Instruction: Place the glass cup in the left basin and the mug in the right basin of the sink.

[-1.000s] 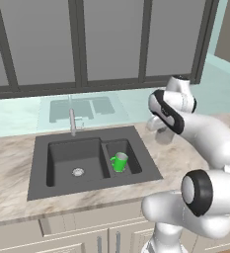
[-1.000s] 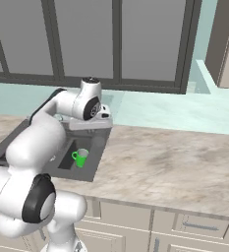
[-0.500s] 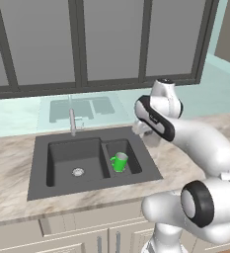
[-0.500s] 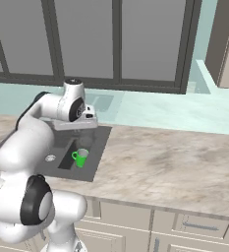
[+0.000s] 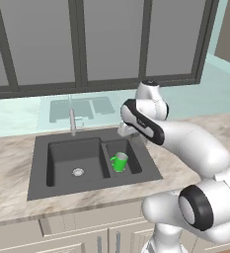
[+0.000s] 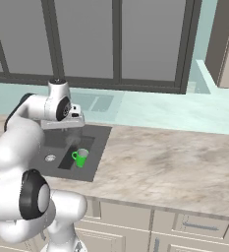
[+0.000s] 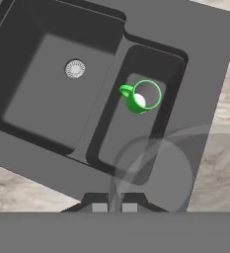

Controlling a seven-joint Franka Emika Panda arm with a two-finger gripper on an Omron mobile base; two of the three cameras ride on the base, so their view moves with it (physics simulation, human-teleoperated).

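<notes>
The see-through greyish glass cup [image 7: 153, 173] hangs from my gripper [image 7: 114, 207], which is shut on its rim. It hovers above the right basin [image 7: 128, 136] and the sink's rim [image 7: 200, 99]. In the left base view my gripper [image 5: 127, 131] sits over the back right of the sink [image 5: 40, 190]. The green mug [image 7: 140, 97] stands upright in the right basin, also seen in the base views: mug [image 5: 119, 161], mug [image 6: 79, 157]. The wider left basin [image 7: 42, 99] holds only its silver drain [image 7: 75, 68].
A slim silver faucet [image 5: 72, 120] rises behind the left basin [image 5: 67, 155]. Marble counter [image 6: 160, 167] stretches to the right of the sink. Dark-framed windows [image 5: 111, 44] line the wall behind, above a pale ledge.
The arm has swung left from over the counter to above the sink's right side, carrying the glass cup. The mug has stayed in the right basin.
</notes>
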